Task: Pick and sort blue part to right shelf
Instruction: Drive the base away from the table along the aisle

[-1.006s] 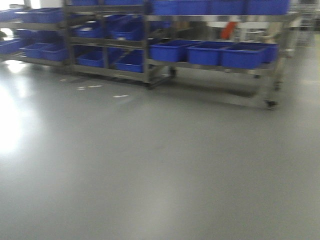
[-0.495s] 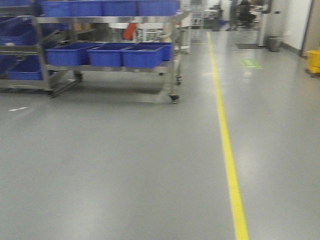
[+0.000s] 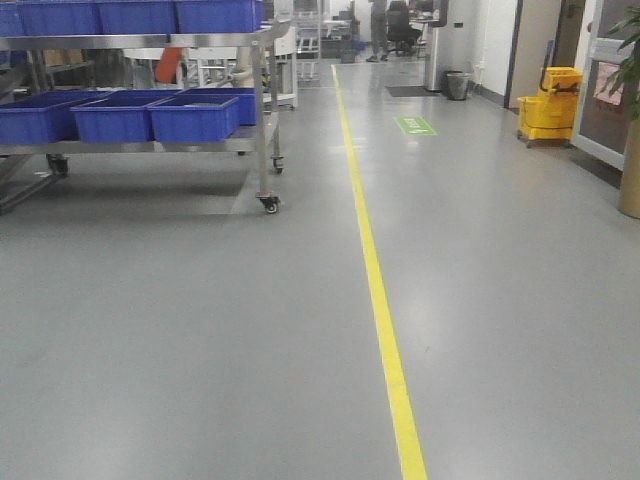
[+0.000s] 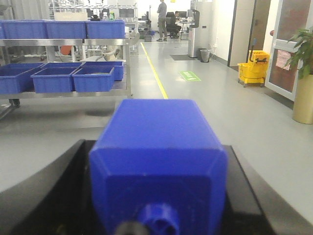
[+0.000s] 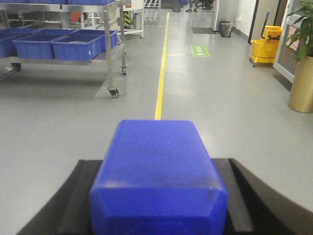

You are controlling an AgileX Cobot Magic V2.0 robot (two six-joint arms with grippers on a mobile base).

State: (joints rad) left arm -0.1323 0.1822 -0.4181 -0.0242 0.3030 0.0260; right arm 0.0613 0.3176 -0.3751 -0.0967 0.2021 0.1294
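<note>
A solid-blue part (image 4: 156, 161) fills the left wrist view, its nub end toward the camera, and my left gripper (image 4: 155, 144) is shut on it with black fingers (image 4: 73, 181) on both sides. A second blue part (image 5: 156, 171) sits the same way in my right gripper (image 5: 156, 161), which is shut on it. The right shelf (image 3: 262, 110), a wheeled steel rack with blue bins (image 3: 195, 118), stands at the left of the front view, several metres off. It also shows in both wrist views as the shelf (image 4: 63, 42) and the shelf (image 5: 106, 49).
A yellow floor line (image 3: 375, 270) runs away from me down the grey floor. At the right stand a yellow mop bucket (image 3: 548, 100) and a brass planter (image 3: 630, 170). A waste bin (image 3: 457, 85) and a standing person (image 4: 161, 12) are far down the aisle.
The front view has swung to the right. The racks slid toward the left edge, and the yellow line, the mop bucket and the planter came into view.
</note>
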